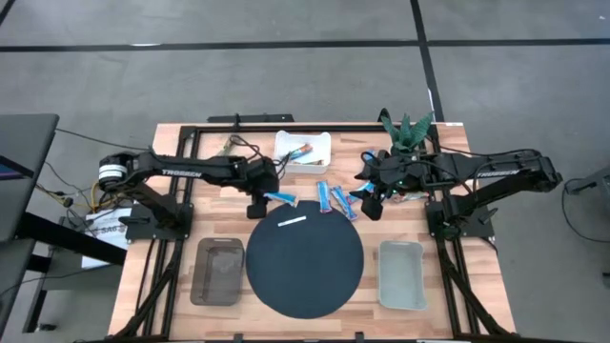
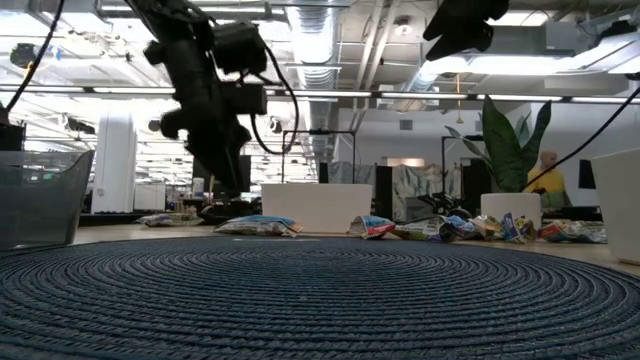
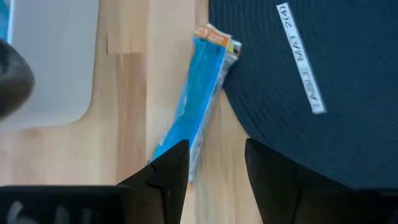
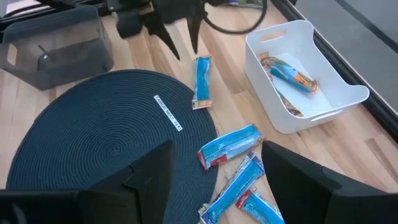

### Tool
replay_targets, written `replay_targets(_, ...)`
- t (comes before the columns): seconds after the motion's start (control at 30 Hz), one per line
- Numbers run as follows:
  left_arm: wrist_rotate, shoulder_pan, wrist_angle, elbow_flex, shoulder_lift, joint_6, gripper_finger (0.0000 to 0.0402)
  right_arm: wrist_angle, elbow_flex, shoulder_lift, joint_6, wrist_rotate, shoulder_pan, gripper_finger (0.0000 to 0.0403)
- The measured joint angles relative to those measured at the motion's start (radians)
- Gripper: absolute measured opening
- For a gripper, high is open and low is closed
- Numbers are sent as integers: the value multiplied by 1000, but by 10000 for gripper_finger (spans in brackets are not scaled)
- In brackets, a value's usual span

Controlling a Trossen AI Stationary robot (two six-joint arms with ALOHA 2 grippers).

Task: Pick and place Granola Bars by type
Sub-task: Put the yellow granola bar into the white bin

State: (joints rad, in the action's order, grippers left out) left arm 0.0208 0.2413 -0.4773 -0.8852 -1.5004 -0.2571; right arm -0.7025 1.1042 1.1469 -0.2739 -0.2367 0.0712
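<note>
From above, the left gripper (image 1: 259, 202) is hovering at the far-left edge of the round dark blue mat (image 1: 305, 262), right by a single blue granola bar (image 1: 280, 198) lying on the wooden table (image 1: 181, 205). The left wrist view is showing what the overhead cannot: the two dark fingers (image 3: 168, 168) are standing apart with nothing between them, the near end of that blue bar (image 3: 196, 99) lying just ahead of one fingertip, its far end touching the mat's rim (image 3: 298, 124) beside the white label strip (image 3: 300, 59).

The right gripper (image 1: 372, 200) is hanging over the table at the mat's far-right side, fingers spread wide and empty in its own wrist view. Below it that view is picking out three more blue bars (image 4: 229, 146) clustered on the wood just off the mat, and a white bin (image 4: 323, 81) holding a blue-and-orange bar (image 4: 292, 71) over another wrapper.

The overhead is showing a dark clear bin (image 1: 217, 272) left of the mat, a pale one (image 1: 401, 274) right of it, and a potted plant (image 1: 408, 133) at the far edge. The low view is adding a row of crumpled wrappers (image 2: 480, 228) along the table's far side.
</note>
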Motion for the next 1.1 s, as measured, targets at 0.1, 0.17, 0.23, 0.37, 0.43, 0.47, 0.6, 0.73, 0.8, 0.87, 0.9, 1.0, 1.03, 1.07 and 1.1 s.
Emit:
replay_targets(0.1,-12,4,24,-13,-65,-9,151,2,0,0,-23,0,-2,232)
replay_targets(0.17,-34,4,35,-39,-123,-28,151,4,0,0,-35,0,-2,232)
replay_targets(0.23,-64,4,26,-68,-179,-41,151,8,0,0,-48,0,-2,232)
replay_targets(0.37,-71,11,19,-112,-260,-64,151,7,0,0,-60,0,-2,232)
replay_targets(0.43,-59,15,20,-121,-287,-74,151,8,0,0,-62,0,-2,232)
replay_targets(0.47,-56,15,19,-125,-296,-74,151,8,0,0,-66,0,-2,232)
replay_targets(0.6,-51,18,17,-128,-299,-68,147,8,0,0,-67,0,-2,232)
replay_targets(0.73,-47,18,-3,-124,-279,-64,105,8,0,0,-67,-1,-2,232)
replay_targets(0.8,-39,18,-10,-124,-264,-49,71,8,0,0,-67,-2,-2,232)
replay_targets(0.87,-35,18,-9,-124,-250,-20,38,8,0,0,-67,-2,-2,232)
replay_targets(0.9,-35,18,-10,-124,-244,-2,25,8,0,0,-67,-2,-2,232)
replay_targets(1.0,-36,18,-6,-124,-207,67,13,7,0,0,-67,-3,-2,232)
replay_targets(1.03,-41,18,-3,-124,-189,96,16,8,0,0,-67,-4,-2,232)
replay_targets(1.07,-53,18,-2,-124,-169,125,21,8,0,0,-67,-4,-2,232)
replay_targets(1.1,-60,18,-3,-125,-146,151,27,8,0,0,-66,-4,-2,232)
